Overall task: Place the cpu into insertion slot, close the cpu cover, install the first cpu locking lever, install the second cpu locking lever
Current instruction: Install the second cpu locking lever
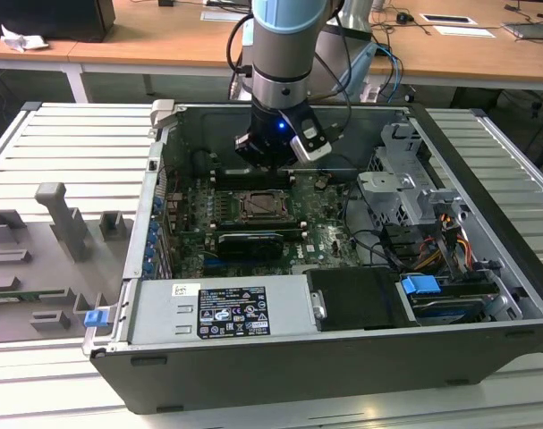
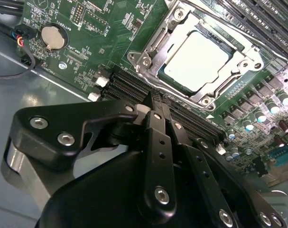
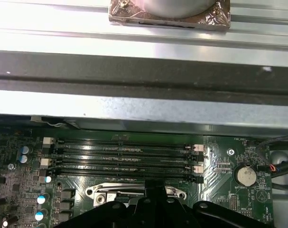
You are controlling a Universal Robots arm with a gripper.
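Grey fixtures (image 1: 70,228) sit on the exterior view's left, outside the open computer case (image 1: 486,268). Gripper (image 2: 158,111) hangs over the memory slots (image 2: 134,88), jaws pinched narrow, holding nothing. Just beyond, the cpu (image 2: 195,61) lies in the insertion slot (image 2: 148,59), cpu cover (image 2: 248,57) down around it.

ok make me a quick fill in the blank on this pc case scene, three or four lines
1. The pale cpu lies inside the insertion ____.
2. The silver cpu cover frames the chip through its central ____.
3. In the second wrist view, the round coin battery sits on the ____ circuit board.
4. In the exterior view, the claw hangs ____ the open computer case.

Missing words: slot; window; green; above
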